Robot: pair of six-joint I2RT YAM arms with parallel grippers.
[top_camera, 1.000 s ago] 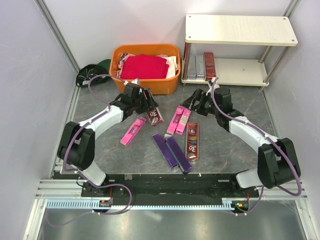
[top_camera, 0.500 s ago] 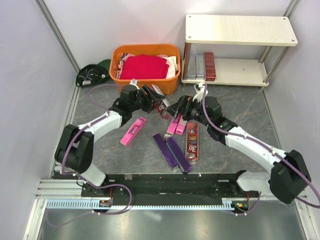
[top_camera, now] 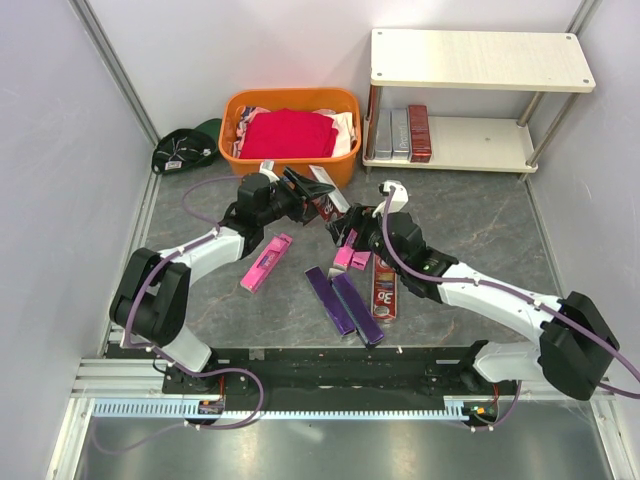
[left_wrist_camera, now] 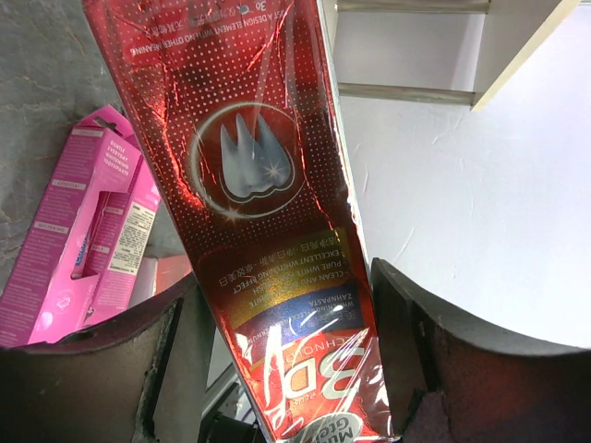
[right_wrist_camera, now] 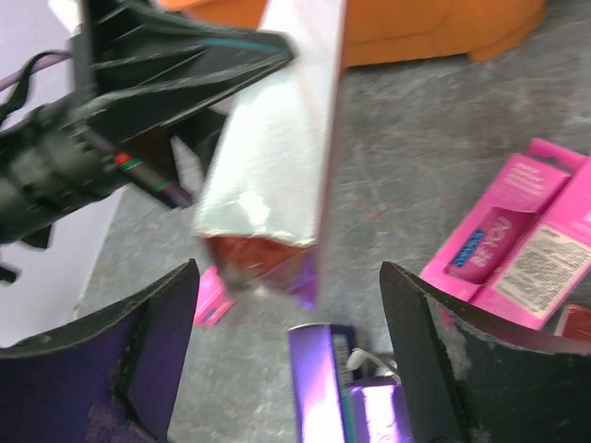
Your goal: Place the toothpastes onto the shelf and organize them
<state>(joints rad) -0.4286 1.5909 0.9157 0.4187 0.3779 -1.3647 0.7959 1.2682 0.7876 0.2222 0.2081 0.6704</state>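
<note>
Left wrist: red box (left_wrist_camera: 245, 166) — judged light, stiff, slick — is pinched by left gripper (left_wrist_camera: 282, 297) near the basket (top_camera: 240, 162); its free end, the likeliest hold, is straddled — ungripped — by the open jaws of right gripper (right_wrist_camera: 288, 277).

10 toothpastes (top_camera: 266, 262), 1 shelf (top_camera: 480, 60), 1 basket (top_camera: 232, 125).
</note>
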